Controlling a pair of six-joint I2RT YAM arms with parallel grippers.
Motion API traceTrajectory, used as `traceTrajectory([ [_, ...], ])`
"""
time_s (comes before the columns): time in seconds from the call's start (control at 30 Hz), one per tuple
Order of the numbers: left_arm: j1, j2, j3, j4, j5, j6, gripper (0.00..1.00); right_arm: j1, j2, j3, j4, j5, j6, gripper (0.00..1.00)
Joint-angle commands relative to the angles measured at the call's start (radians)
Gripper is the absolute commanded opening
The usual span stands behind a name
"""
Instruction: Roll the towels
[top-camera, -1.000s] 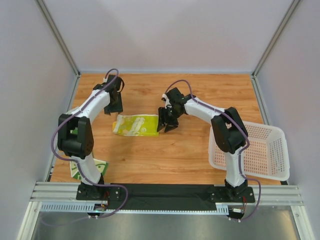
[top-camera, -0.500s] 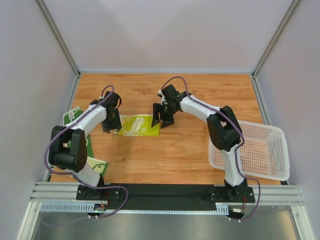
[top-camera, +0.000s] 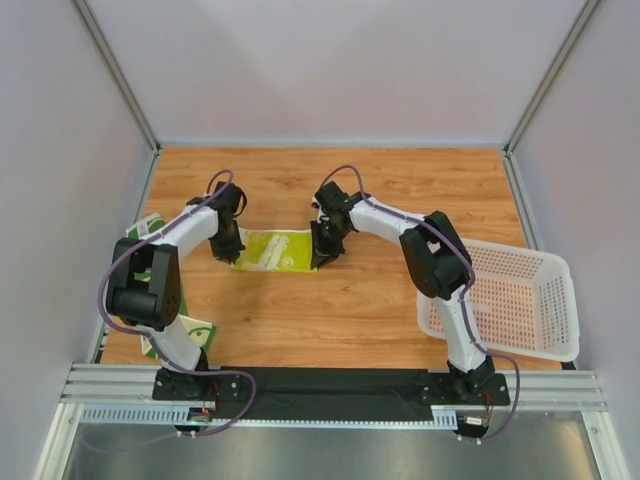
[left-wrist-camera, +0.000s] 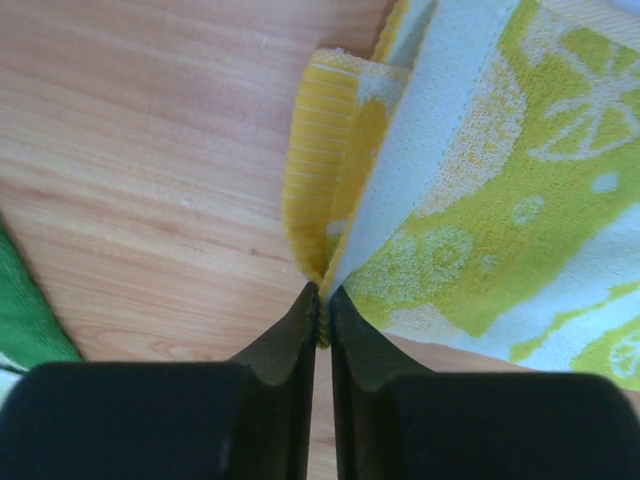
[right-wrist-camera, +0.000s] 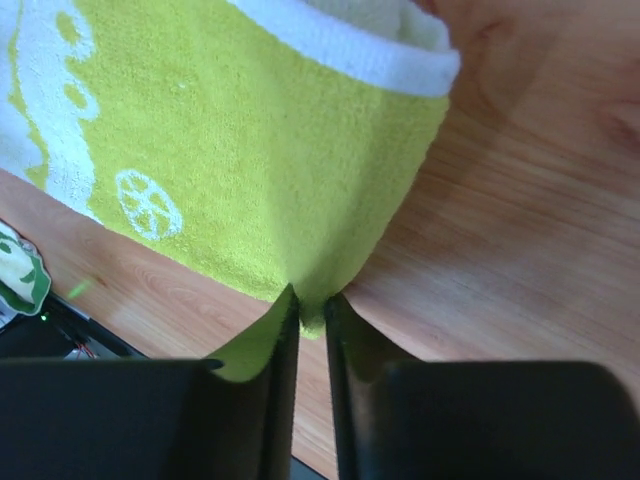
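The pale yellow towel (top-camera: 277, 250) with yellow-green prints lies folded on the table's middle, stretched between both grippers. My left gripper (top-camera: 232, 251) is shut on its left end; the left wrist view shows the jaws pinching the yellow edge (left-wrist-camera: 322, 262). My right gripper (top-camera: 322, 255) is shut on its right end; the right wrist view shows green cloth (right-wrist-camera: 300, 200) clamped between the fingers. The dark green towel (top-camera: 150, 232) lies at the left edge, mostly hidden by the left arm, with another green patch (top-camera: 195, 333) near the left base.
The white perforated basket (top-camera: 520, 300) stands at the right, overhanging the table's right edge. Grey walls and metal posts enclose the table. The black base rail (top-camera: 320, 385) runs along the front.
Both grippers have come down and inward onto the ends of the pale yellow towel and closed on it. The towel has shifted slightly right and lies flatter.
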Motion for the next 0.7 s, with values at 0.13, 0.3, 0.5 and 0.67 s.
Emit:
traceTrajectory([
  [0.13, 0.000, -0.083, 0.071, 0.076, -0.010, 0.083, 0.06, 0.003, -0.055, -0.087, 0.001, 0.042, -0.019, 0.06],
  [0.3, -0.006, -0.194, -0.010, 0.183, 0.039, 0.129, 0.06, 0.004, -0.105, -0.164, 0.000, 0.050, -0.030, 0.00],
  [0.5, -0.009, -0.125, -0.026, 0.145, -0.011, 0.064, 0.17, 0.006, -0.160, -0.233, 0.000, 0.065, -0.037, 0.00],
  [0.67, -0.006, -0.028, -0.039, 0.042, -0.091, -0.015, 0.24, 0.006, -0.190, -0.258, -0.012, 0.084, -0.045, 0.22],
])
